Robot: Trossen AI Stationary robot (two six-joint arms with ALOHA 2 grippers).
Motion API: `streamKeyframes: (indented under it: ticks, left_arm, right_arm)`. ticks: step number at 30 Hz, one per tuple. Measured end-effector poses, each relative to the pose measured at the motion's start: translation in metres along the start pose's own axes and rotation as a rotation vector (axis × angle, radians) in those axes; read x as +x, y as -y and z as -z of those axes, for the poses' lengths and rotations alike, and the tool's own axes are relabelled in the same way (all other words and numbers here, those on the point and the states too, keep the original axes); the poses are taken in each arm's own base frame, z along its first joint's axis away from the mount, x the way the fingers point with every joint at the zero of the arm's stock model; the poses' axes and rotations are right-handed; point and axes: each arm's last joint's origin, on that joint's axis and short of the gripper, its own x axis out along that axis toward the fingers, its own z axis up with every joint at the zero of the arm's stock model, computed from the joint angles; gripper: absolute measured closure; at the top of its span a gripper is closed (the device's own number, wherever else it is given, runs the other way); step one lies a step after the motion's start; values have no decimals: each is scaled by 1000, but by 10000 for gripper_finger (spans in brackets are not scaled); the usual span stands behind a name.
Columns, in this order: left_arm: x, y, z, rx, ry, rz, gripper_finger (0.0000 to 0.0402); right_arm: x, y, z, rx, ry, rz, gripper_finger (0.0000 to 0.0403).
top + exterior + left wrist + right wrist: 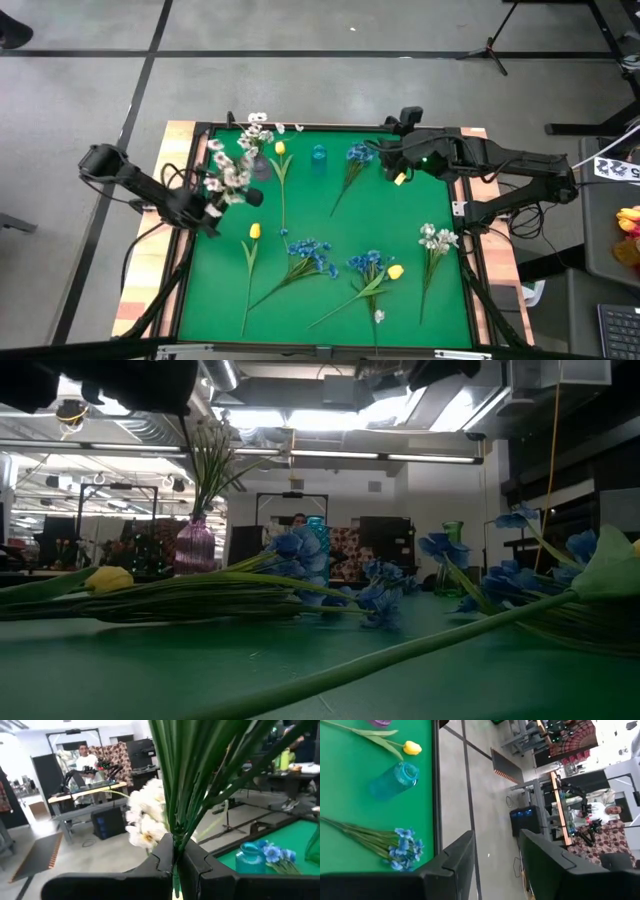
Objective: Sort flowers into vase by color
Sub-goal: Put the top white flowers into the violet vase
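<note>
My left gripper (pixel 207 212) is over the table's left part, shut on a white spray whose blossoms (pixel 230 178) point up. The purple vase holds more white blossoms (pixel 251 135). A blue vase (pixel 318 155) stands to its right. My right gripper (pixel 392 166) is open near the far edge, next to a blue bloom (pixel 358 154), touching nothing. Yellow tulips (pixel 280 149) (pixel 254 232), blue stems (pixel 311 254) (pixel 369 264) and a white spray (pixel 436 238) lie flat on the green mat. My left gripper pinches the white spray's bundle of green stalks (pixel 175 842) between its two fingers (pixel 162 854). The stalks run up from the fingertips, with the vase's white blossoms (pixel 144 822) beyond them. The spray is lifted clear of the table.
A green vase (pixel 452 552) shows in the low view beyond the flowers. The raised frame (pixel 300 126) runs around the green mat. A yellow bud (pixel 395 271) and a small white bloom (pixel 379 316) lie near the front edge. A person (pixel 86 756) stands at a bench in the room behind.
</note>
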Motion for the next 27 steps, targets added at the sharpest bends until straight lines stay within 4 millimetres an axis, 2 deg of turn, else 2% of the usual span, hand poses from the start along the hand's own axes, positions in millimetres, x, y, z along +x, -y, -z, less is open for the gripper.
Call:
streamKeyframes:
  ticks: [4, 10, 13, 27]
  left_arm:
    - [1, -9, 5, -38, -1, -5, 400]
    - [1, -21, 35, -168, -2, -6, 400]
    - [4, -23, 44, -203, 23, 12, 400]
    - [18, -22, 39, -161, 65, -12, 400]
  right_arm:
    - [0, -1, 1, 3, -11, -7, 247]
    - [0, -1, 2, -1, -15, -10, 247]
    - [0, -1, 2, 0, -14, -10, 247]
    - [0, -1, 1, 22, -12, -10, 247]
